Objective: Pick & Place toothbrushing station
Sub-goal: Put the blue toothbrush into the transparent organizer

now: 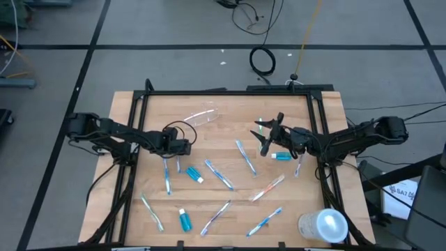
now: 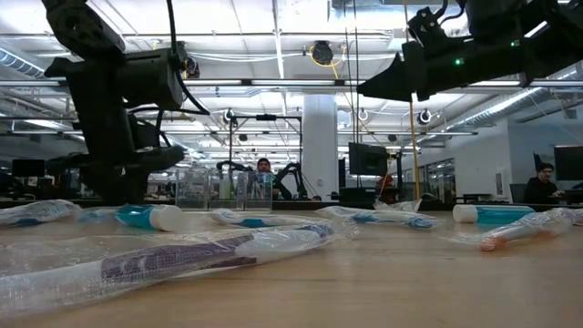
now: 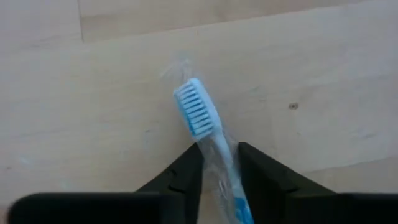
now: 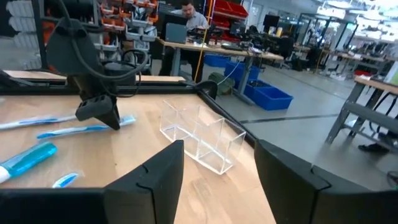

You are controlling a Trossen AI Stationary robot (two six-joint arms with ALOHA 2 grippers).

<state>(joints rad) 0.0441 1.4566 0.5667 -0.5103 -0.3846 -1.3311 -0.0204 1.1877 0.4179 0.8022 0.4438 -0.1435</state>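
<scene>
Several wrapped blue-and-white toothbrushes [image 1: 245, 156] and three teal, white-capped toothpaste tubes [image 1: 195, 174] lie scattered on the wooden table [image 1: 230, 104]. A clear plastic holder [image 4: 199, 140] stands at the far middle of the table and also shows in the high view [image 1: 198, 117]. My left gripper [image 1: 181, 148] is down at the table left of centre, closing around one toothbrush [image 3: 198, 109]. My right gripper [image 1: 267, 136] is open and empty. In the low view it [image 2: 387, 87] is raised above the table, right of centre, beside a tube [image 1: 281, 156]. My left gripper has the toothbrush's neck [image 3: 219, 152], just behind the bristle head, between its two fingers in the clear wrapper, not yet pinched. The fingers point down from above and lie across the brush. The brush lies level at the tabletop.
A larger whitish translucent cylinder [image 1: 324, 224] stands at the near right corner. A dark frame [image 1: 139, 104] runs along the table's left, far and right sides. People sit at desks in the room beyond [image 2: 264, 173].
</scene>
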